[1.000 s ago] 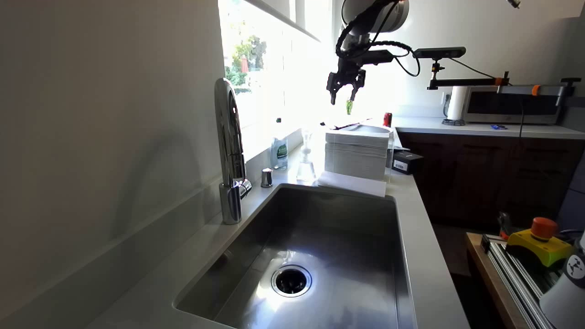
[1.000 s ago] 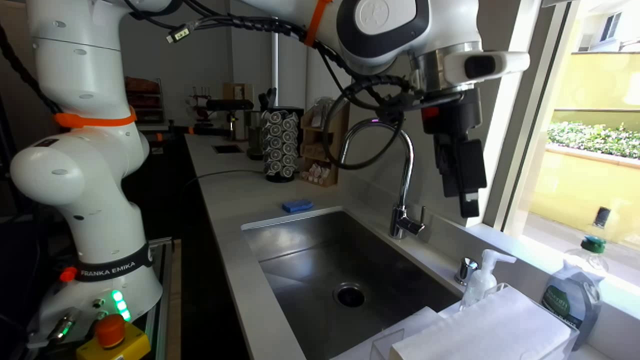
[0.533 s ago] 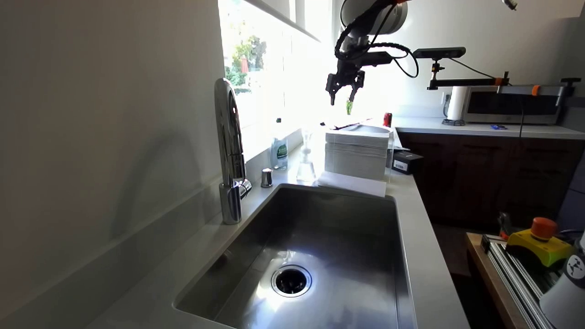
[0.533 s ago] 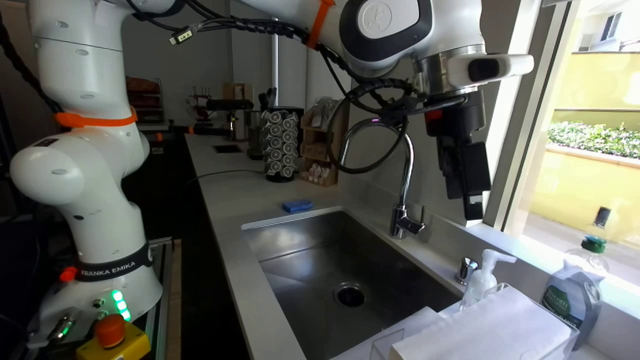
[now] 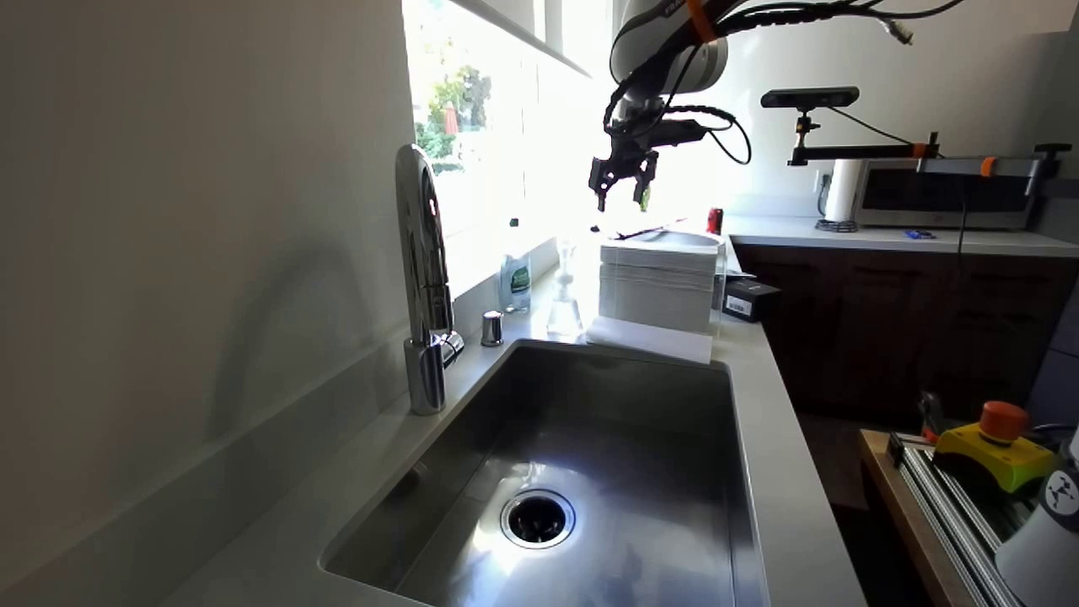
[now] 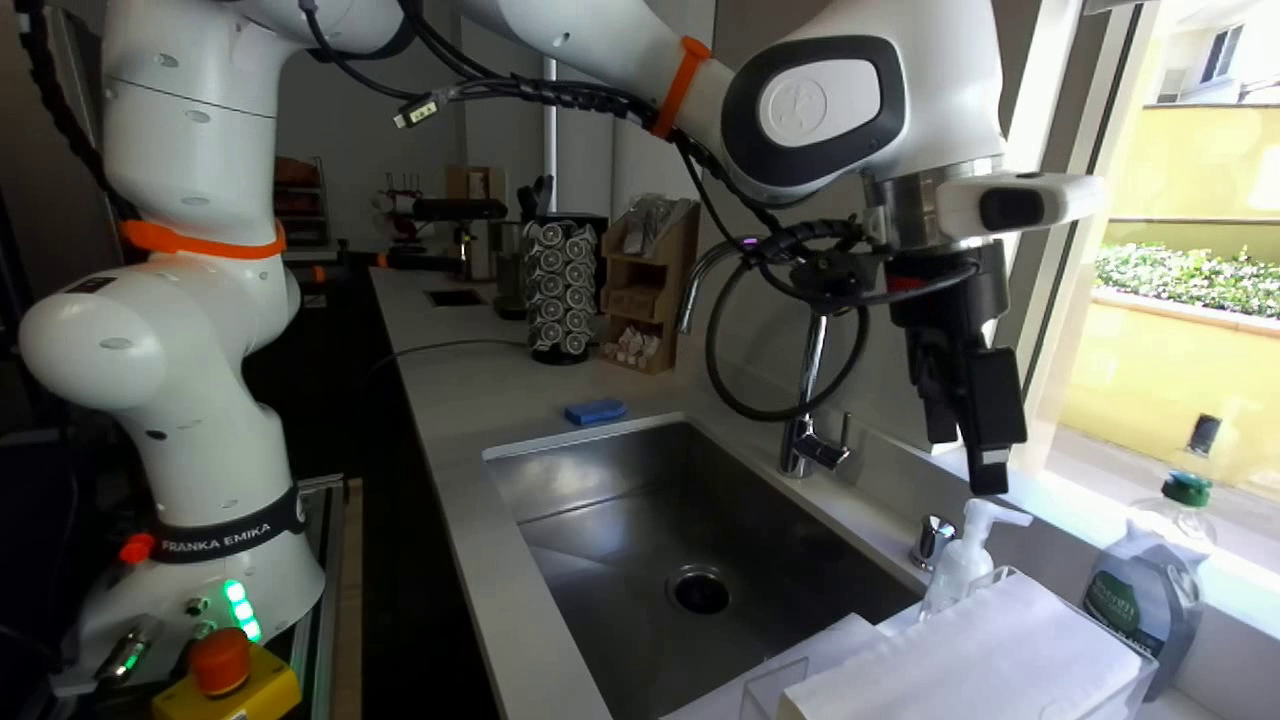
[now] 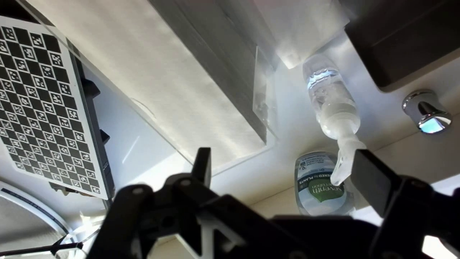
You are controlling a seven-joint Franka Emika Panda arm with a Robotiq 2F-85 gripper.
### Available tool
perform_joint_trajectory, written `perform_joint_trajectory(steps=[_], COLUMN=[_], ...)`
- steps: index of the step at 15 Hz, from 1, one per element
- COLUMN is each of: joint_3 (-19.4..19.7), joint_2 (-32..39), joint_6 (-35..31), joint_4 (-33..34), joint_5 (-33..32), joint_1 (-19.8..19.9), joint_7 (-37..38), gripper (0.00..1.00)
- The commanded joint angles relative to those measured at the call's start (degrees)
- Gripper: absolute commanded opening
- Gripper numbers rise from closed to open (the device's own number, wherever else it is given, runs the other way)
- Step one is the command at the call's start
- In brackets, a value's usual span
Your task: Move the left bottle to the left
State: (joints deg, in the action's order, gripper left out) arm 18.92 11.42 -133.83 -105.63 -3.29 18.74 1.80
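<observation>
While my gripper [image 7: 282, 160] hangs above the table [image 6: 475, 395] with its fingers [image 7: 372, 181] spread apart, the pump bottle [image 7: 334, 100] and the labelled bottle [image 7: 319, 183] stand on it near each other, beside the clear holder [image 7: 264, 84] that is filled with white sheets [image 7: 169, 82]. Both bottles are upright, long axis vertical, and the spout [image 6: 1008, 515] of the pump bottle points toward the window [image 6: 1175, 340]. How full they are, and which one is meant, I cannot tell.

Orange-banded white arm [image 6: 600, 40], black hand [image 7: 283, 163]
</observation>
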Motion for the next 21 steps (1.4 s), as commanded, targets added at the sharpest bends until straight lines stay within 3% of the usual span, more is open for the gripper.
perform_joint_trajectory(steps=[1,6,21], joint_3=[-1.80,-5.10,-9.17], joint_2=[5.63,9.78,18.74], joint_6=[-2.42,-2.94,-1.66], joint_4=[4.59,8.51,16.27], joint_5=[6.67,15.56,19.21], joint_1=[1.99,4.23,6.54], joint_7=[-3.90,-8.42,-8.11], gripper=[1.00,1.00,1.00])
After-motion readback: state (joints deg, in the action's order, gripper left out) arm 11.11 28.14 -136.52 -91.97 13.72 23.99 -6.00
